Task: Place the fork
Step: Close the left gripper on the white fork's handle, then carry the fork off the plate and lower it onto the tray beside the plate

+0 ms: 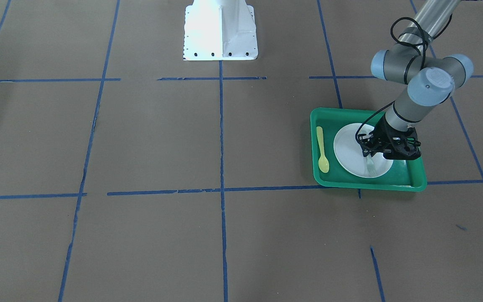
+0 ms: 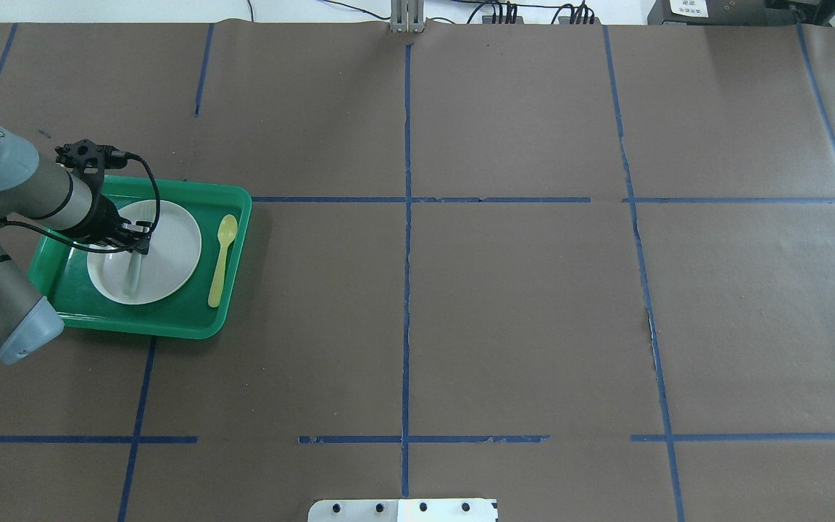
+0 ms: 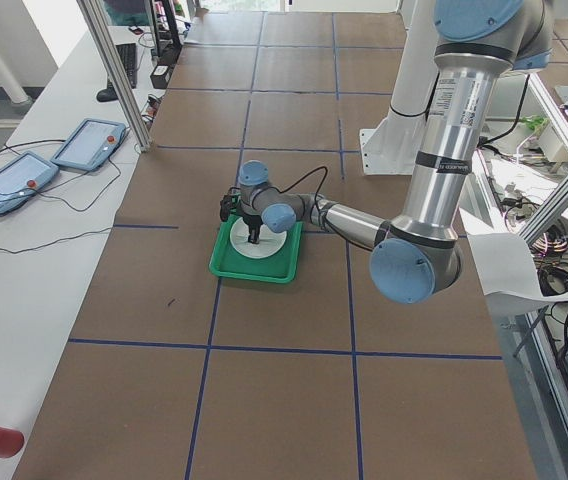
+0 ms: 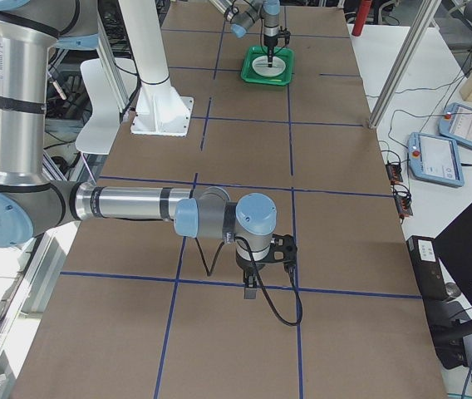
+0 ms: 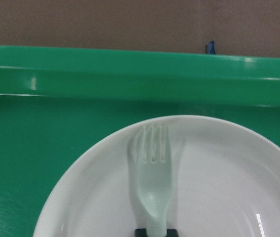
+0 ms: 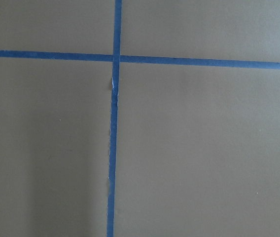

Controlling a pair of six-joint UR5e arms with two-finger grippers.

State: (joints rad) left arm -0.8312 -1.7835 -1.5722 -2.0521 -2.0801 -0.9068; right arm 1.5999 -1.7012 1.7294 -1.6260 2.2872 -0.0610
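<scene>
The pale whitish-green fork (image 5: 152,182) lies along the white plate (image 5: 219,168) inside the green tray (image 5: 130,69), tines towards the tray's rim. My left gripper (image 1: 369,154) stands over the plate and is shut on the fork's handle near its neck; the fork (image 1: 371,167) sticks out below it. From overhead, the gripper (image 2: 139,250) is above the plate (image 2: 175,243) with the fork (image 2: 132,275) pointing away from the robot. My right gripper (image 4: 251,289) hangs over bare table far from the tray; I cannot tell whether it is open or shut.
A yellow-green spoon (image 2: 222,261) lies in the tray (image 2: 185,319) beside the plate. The robot's white base (image 1: 220,31) stands at the table's middle edge. Blue tape lines (image 6: 114,123) cross the brown table.
</scene>
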